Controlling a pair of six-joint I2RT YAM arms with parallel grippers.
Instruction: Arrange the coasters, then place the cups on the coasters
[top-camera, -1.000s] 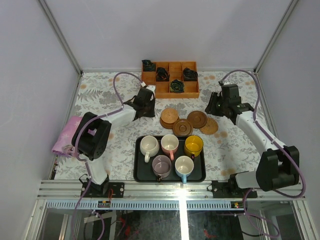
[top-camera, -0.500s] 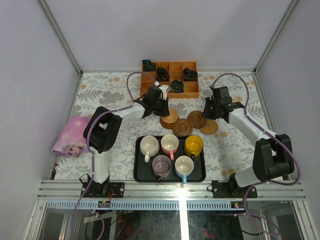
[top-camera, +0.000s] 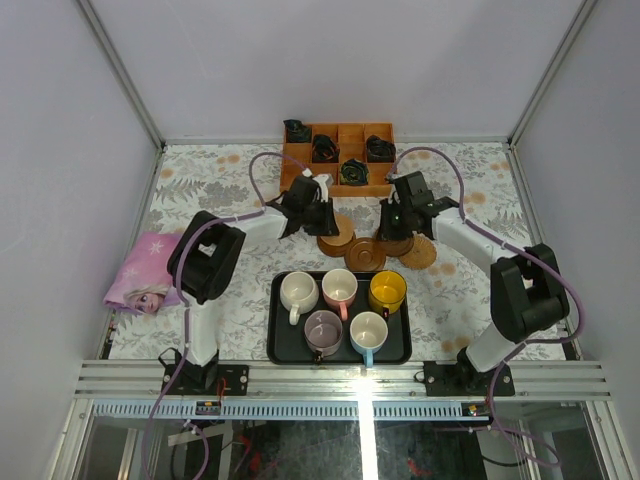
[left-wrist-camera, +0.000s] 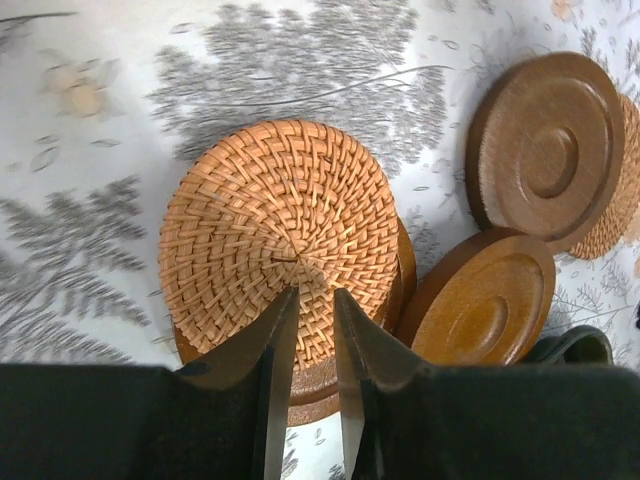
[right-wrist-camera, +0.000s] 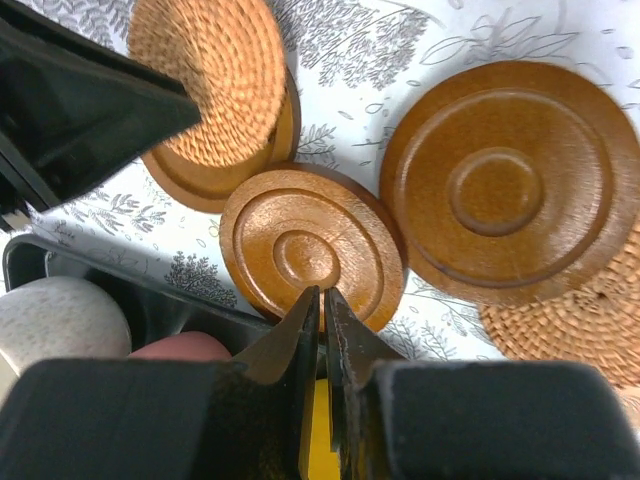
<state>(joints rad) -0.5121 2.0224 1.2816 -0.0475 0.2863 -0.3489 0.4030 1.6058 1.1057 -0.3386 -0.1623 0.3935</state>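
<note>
Two coasters are stacked left of the cluster, a woven coaster (top-camera: 338, 232) (left-wrist-camera: 280, 230) on a wooden coaster (left-wrist-camera: 330, 378). My left gripper (top-camera: 325, 222) (left-wrist-camera: 315, 295) hangs over the woven one's near part, open by a narrow gap, holding nothing. My right gripper (top-camera: 385, 238) (right-wrist-camera: 322, 292) is shut and empty, tips at the near edge of the middle wooden coaster (top-camera: 366, 253) (right-wrist-camera: 310, 245). Another wooden coaster (top-camera: 395, 238) (right-wrist-camera: 510, 180) overlaps a second woven coaster (top-camera: 418, 252). The cream cup (top-camera: 298, 291), pink cup (top-camera: 340, 287), yellow cup (top-camera: 387, 291), mauve cup (top-camera: 323, 329) and light blue cup (top-camera: 368, 330) stand on the tray.
The black tray (top-camera: 275, 345) lies just in front of the coasters. An orange wooden celled box (top-camera: 340, 180) with small dark objects stands behind them. A pink cloth (top-camera: 145, 275) lies at the table's left edge. The two gripper heads are close together over the coasters.
Both arms have swung inward over the coasters. The right gripper has shut. The left gripper's fingers have parted slightly.
</note>
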